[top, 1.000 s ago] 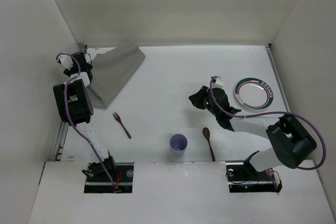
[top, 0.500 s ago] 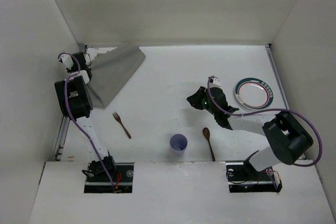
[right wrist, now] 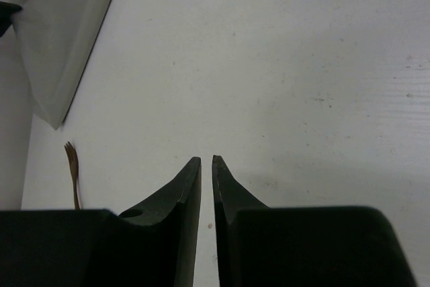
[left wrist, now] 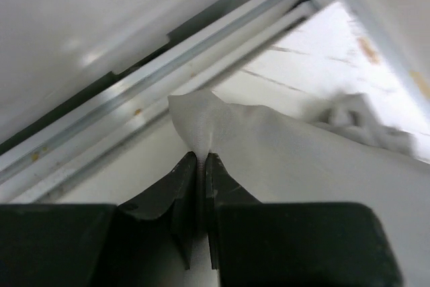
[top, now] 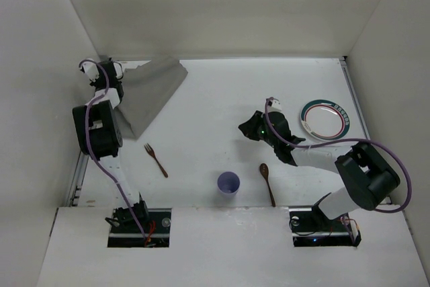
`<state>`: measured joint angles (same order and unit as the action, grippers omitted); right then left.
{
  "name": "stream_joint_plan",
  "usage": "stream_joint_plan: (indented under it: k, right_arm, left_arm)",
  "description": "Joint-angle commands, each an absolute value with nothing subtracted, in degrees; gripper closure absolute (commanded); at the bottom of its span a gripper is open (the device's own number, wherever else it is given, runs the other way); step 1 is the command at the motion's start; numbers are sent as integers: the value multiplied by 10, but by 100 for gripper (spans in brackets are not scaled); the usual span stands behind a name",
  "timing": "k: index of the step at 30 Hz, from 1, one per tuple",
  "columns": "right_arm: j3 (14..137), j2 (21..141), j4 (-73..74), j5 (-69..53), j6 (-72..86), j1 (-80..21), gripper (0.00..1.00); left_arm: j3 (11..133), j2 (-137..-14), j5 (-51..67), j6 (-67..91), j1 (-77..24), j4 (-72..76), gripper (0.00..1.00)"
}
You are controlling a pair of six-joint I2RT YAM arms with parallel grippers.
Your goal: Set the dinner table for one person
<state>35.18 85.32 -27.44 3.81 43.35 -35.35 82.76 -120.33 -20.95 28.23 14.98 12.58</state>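
Observation:
The white dinner table (top: 215, 99) fills the top view. A grey cloth placemat (top: 144, 92) lies at its far left, one corner lifted. My left gripper (top: 114, 72) is shut on that corner; in the left wrist view the cloth (left wrist: 269, 146) is pinched at the gripper (left wrist: 201, 158). My right gripper (top: 246, 128) is shut and empty over the table's middle, its tips (right wrist: 206, 160) nearly touching above bare table. A brown fork (top: 155, 159), purple cup (top: 228, 183), brown spoon (top: 267, 181) and a plate (top: 326, 120) with a green-red rim lie on the table.
White walls enclose the table on the left, back and right. A metal rail (left wrist: 168, 78) runs along the table's left edge, close behind the held cloth corner. The fork (right wrist: 71, 169) and placemat (right wrist: 67, 38) also show in the right wrist view.
My left gripper has closed on the placemat corner. My right gripper has crept slightly left.

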Motion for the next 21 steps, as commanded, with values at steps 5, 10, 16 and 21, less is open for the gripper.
stream_joint_plan:
  k: [5,10,16,21]
  right_arm:
    - [359,829,-304,70,439,-364,82]
    - [337,798,-306,135,451,-366,76]
    - [296,731,-294,244,465,-365,52]
    - [291,710,-273,257,461,-344,35]
  left_arm:
    - [745,-1007,-197,251,-3,258,100]
    - [680,-955,-148,164,-172,387,100]
    - [668,-1000,-72,75,-333,445,94]
    - [655,-1057,-38,58,-390,461,75]
